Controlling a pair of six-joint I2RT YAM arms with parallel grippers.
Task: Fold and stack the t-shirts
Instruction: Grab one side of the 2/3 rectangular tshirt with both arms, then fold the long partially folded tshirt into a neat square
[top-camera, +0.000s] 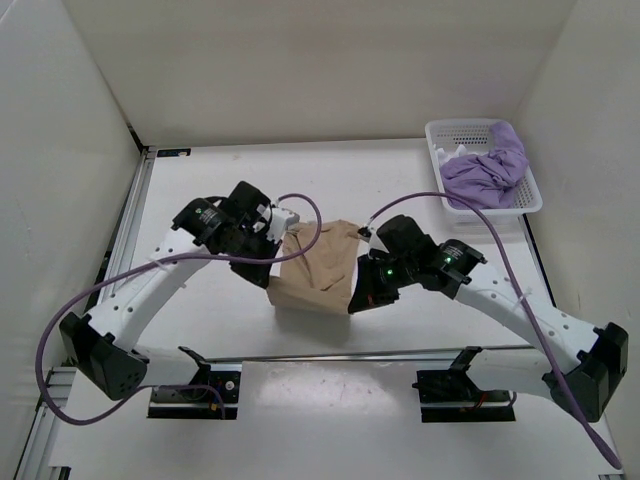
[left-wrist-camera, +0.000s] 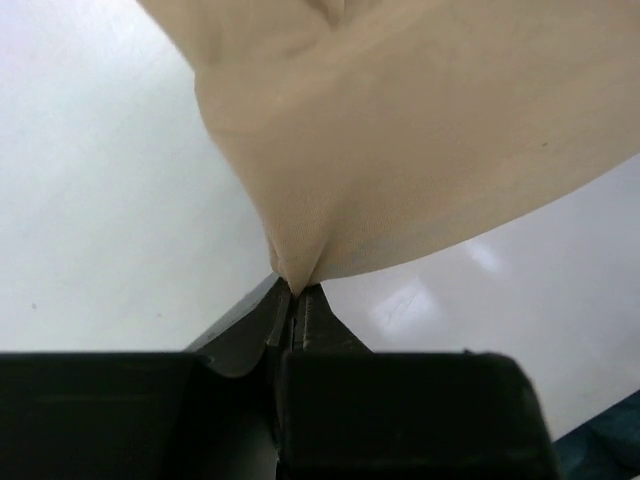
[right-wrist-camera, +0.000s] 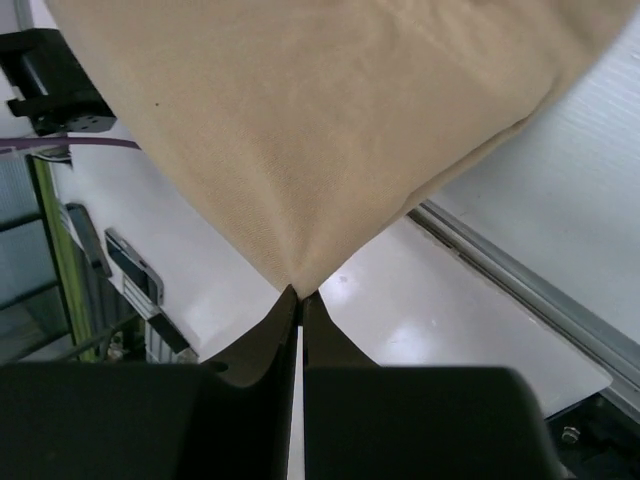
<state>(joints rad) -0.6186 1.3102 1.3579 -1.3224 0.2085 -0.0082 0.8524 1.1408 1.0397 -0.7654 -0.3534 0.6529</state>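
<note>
Tan t-shirt (top-camera: 318, 270) is held spread out between both arms, over the middle of the worktop (top-camera: 330, 180). The left claw (left-wrist-camera: 296, 292) is clenched on a pinch of its cloth, and the right claw (right-wrist-camera: 300, 293) grips a corner. A lavender t-shirt (top-camera: 485, 170) lies crumpled in the white basket (top-camera: 532, 200), far right.

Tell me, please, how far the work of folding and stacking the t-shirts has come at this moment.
Done: no folded stack shows yet. In hand: the soft tan cloth t-shirt is pinched by the left gripper and the right gripper, each shut on its fabric. Still to do: the lavender purple cloth t-shirt lies crumpled in the white perforated plastic basket, with white cloth beside it.
</note>
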